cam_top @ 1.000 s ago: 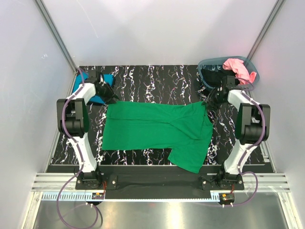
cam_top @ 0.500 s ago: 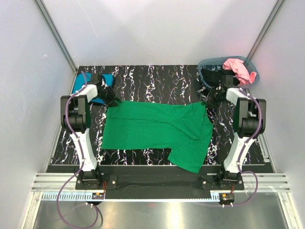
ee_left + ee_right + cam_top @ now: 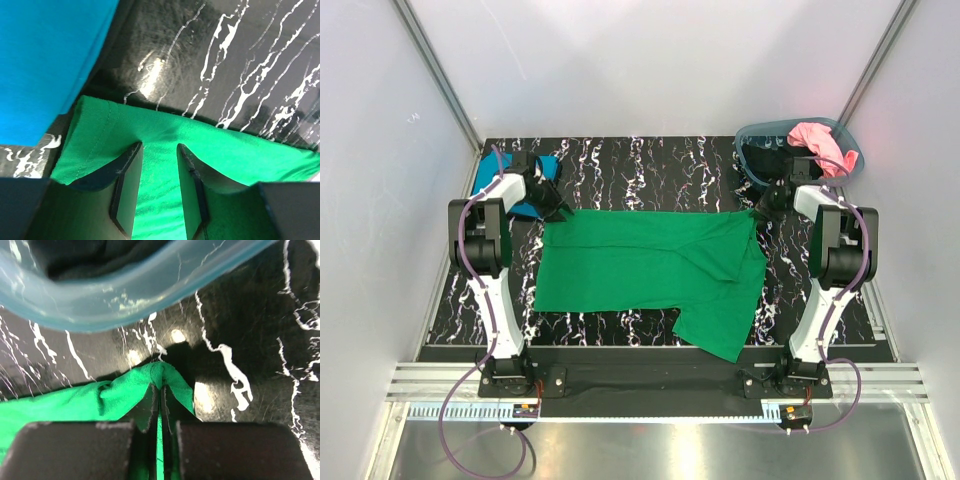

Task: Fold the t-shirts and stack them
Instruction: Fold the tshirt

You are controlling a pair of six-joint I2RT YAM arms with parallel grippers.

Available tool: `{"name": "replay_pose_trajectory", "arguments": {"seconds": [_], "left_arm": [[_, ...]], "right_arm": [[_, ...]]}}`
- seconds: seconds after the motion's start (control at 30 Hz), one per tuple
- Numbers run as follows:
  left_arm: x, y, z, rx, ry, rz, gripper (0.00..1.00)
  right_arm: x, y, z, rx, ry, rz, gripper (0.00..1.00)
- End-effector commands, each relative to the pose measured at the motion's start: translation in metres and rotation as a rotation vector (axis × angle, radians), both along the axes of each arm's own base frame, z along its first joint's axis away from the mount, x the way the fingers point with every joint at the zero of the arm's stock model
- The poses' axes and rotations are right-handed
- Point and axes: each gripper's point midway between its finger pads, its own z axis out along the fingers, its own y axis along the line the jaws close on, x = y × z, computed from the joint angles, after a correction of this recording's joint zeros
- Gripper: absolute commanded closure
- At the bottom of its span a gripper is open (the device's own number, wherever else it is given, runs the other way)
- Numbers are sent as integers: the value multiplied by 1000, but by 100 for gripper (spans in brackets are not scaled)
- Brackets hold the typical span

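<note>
A bright green t-shirt (image 3: 640,268) lies spread flat across the middle of the table. My left gripper (image 3: 557,207) sits at its back left corner. In the left wrist view this gripper (image 3: 159,146) is open, its fingers apart and astride the green cloth (image 3: 240,160) near the hem. My right gripper (image 3: 761,207) is at the back right corner. It (image 3: 160,387) is shut on a pinched-up fold of the green t-shirt (image 3: 100,400). A folded teal t-shirt (image 3: 532,178) (image 3: 45,60) lies at the back left, just beyond the left gripper.
A grey-blue oval basket (image 3: 752,136) (image 3: 150,285) stands at the back right, close behind the right gripper. It holds a pink t-shirt (image 3: 817,142) and a black t-shirt (image 3: 766,158). White walls close in the black marbled table (image 3: 650,165) on three sides.
The right gripper has closed on the green t-shirt's back right corner. That corner has been drawn slightly toward the basket. The left arm has hardly moved.
</note>
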Motion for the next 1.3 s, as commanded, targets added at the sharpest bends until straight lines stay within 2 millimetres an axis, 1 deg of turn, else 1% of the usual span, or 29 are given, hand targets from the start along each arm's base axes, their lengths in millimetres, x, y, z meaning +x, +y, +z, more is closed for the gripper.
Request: {"name": "replay_pose_trajectory", "arguments": {"seconds": [0.0, 0.13, 0.3, 0.33, 0.4, 0.43, 0.47, 0.5, 0.53, 0.57, 0.6, 0.63, 0.67, 0.7, 0.73, 0.77, 0.83, 0.87, 0.9, 0.93, 0.97, 1.0, 1.03, 1.07, 1.1, 1.13, 1.17, 1.2, 1.27], "left_arm": [[-6, 22, -16, 119, 49, 15, 60], [-7, 24, -17, 127, 53, 20, 60], [-5, 23, -15, 122, 52, 27, 59], [-4, 23, -14, 121, 50, 30, 59], [1, 20, -3, 103, 36, 27, 58], [4, 19, 3, 98, 30, 27, 58], [8, 17, 13, 83, 16, 24, 57], [10, 15, 22, 75, 4, 21, 55], [20, 15, 44, 76, -49, 22, 52], [23, 14, 57, 68, -77, 21, 51], [26, 13, 67, 64, -98, 21, 49], [31, 12, 86, 58, -143, 20, 48], [32, 7, 95, 34, -160, 9, 48], [31, 4, 101, 21, -168, 2, 48], [30, 3, 107, 10, -175, 0, 48], [25, -1, 113, -3, -180, -7, 48], [15, -9, 118, -13, -179, -31, 48], [3, -14, 120, -16, -173, -43, 48], [-4, -17, 120, -13, -175, -59, 48], [-12, -21, 117, -15, -165, -71, 48], [-19, -23, 119, -21, -169, -79, 48], [-31, -24, 115, -28, -163, -83, 47], [-39, -35, 114, -39, -161, -110, 47], [-44, -39, 115, -56, -159, -117, 47], [-53, -41, 112, -69, -156, -127, 47], [-57, -47, 114, -86, -159, -143, 47], [-61, -53, 114, -111, -158, -160, 47], [-65, -57, 114, -120, -156, -172, 47], [-74, -66, 114, -124, -151, -200, 47]], "right_arm": [[19, -20, 25, -48, -102, -94, 100], [21, -31, 28, -73, -110, -161, 100], [31, -30, 37, -57, -133, -166, 100], [35, -31, 43, -60, -146, -166, 100], [35, -31, 47, -59, -139, -166, 86], [38, -31, 58, -63, -153, -162, 80], [36, -33, 62, -71, -142, -169, 70], [22, -34, 62, -78, -77, -178, 66], [20, -39, 73, -99, -67, -200, 63], [11, -40, 81, -106, -40, -219, 61], [-11, -39, 79, -112, 49, -222, 59], [-22, -42, 82, -130, 83, -244, 58], [-34, -41, 92, -133, 94, -243, 57], [-50, -33, 92, -136, 132, -215, 60], [-63, -25, 99, -141, 131, -170, 63], [-72, -15, 101, -143, 147, -142, 66], [-102, 27, 101, -121, 221, -35, 70], [-112, 40, 110, -104, 212, -17, 69], [-120, 52, 113, -91, 210, 6, 66], [-138, 77, 105, -48, 232, 44, 59], [-144, 88, 118, -10, 176, 61, 56], [-143, 100, 119, 19, 133, 83, 53], [-158, 107, 104, 21, 161, 100, 48], [-163, 110, 102, 20, 146, 113, 47], [-161, 115, 99, 22, 122, 136, 48], [-168, 116, 88, 7, 137, 161, 50], [-172, 117, 81, -32, 141, 208, 55], [-177, 112, 75, -70, 173, 213, 57], [-178, 99, 66, -143, 209, 195, 57]]}}
